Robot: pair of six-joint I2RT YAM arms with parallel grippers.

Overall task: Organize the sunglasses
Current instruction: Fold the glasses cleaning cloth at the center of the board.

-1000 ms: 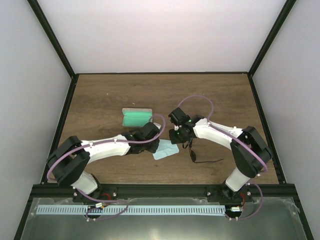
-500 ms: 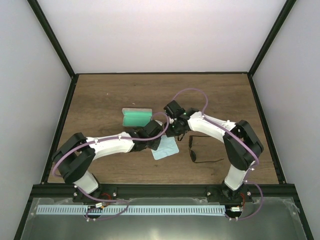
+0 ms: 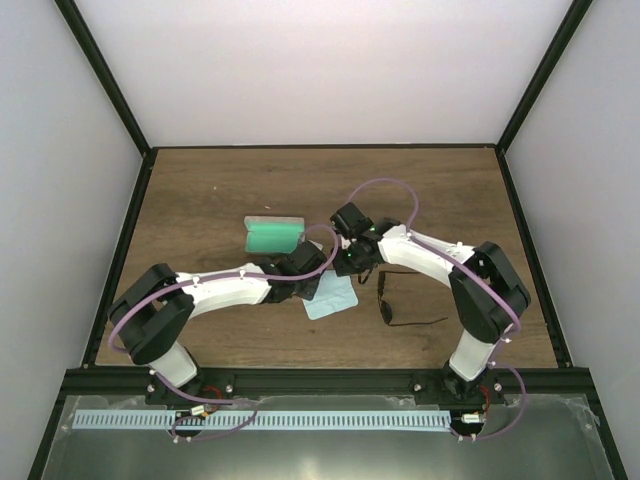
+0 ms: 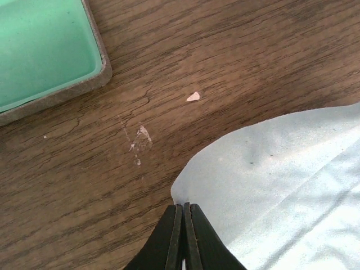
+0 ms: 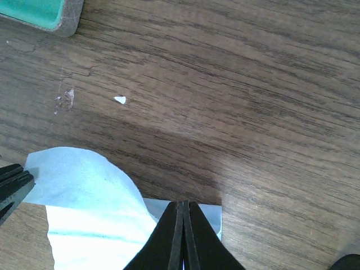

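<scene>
My right gripper (image 5: 183, 203) quits sunglasses (image 3: 383, 305), meets left gripper (image 4: 183, 207) at cloth (image 4: 270, 185); both clamp its edges; sunglasses lie loose, unorganized.

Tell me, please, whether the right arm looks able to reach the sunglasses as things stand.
Probably yes: the sunglasses lie uncovered on the table just beside the right arm, nothing between. But the right hand seems shut on the cloth, so it must let go first.

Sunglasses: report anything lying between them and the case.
The cloth lies partly between the sunglasses and the case. The left gripper and right gripper sit in that path too, each shut on a cloth edge.
</scene>
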